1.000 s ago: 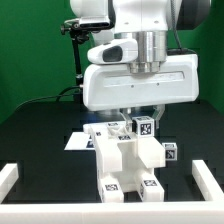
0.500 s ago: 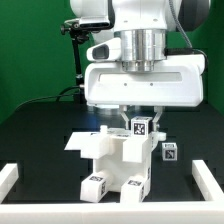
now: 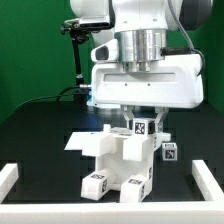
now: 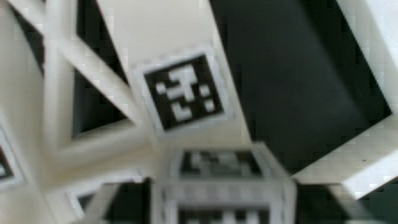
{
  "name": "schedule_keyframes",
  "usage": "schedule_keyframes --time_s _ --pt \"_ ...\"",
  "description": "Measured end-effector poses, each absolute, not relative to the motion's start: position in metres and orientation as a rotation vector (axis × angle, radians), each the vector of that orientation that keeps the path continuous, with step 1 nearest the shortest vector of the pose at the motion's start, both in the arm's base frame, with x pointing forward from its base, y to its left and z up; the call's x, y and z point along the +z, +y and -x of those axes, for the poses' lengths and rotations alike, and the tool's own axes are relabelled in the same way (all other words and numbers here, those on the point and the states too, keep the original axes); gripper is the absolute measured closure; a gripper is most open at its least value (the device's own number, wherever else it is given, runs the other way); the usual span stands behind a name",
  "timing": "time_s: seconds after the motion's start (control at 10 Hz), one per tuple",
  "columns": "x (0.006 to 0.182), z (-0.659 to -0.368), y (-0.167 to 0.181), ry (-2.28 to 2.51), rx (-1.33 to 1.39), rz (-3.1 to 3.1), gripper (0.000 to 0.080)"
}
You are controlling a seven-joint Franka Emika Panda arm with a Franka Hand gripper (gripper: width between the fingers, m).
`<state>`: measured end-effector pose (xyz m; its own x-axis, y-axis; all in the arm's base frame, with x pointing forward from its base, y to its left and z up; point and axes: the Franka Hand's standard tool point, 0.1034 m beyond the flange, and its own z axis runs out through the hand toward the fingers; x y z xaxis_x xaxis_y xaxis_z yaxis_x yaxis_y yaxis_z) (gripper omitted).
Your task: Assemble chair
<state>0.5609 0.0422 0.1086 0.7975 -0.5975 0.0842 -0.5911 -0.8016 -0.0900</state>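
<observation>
The chair is a chunky white assembly with tag markers, its two tagged legs pointing toward the front. My gripper comes down from above and is starting to open around a tagged block at the chair's top, with the chair resting on the black table. In the wrist view the tagged block sits blurred between my gripper, with a tagged white slab of the chair beyond it. A small loose tagged white piece lies to the exterior view's right.
The marker board lies flat behind the chair on the exterior view's left. A low white border rail runs along the table's sides and front. A camera stand rises at the back before the green backdrop.
From one second ago the chair has been turned in my grip, so its legs now point to the front left. Over the last half second almost nothing moved.
</observation>
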Motion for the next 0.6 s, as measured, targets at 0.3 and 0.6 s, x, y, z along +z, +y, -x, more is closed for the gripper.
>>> schedule_keyframes --time_s 0.3,0.6 --pt "0.1080 -0.5608 0.0408 0.939 -0.167 2.933 0.0179" --pt "0.1109 -0.5615 0.0381 0.892 -0.173 2.947 0.0151"
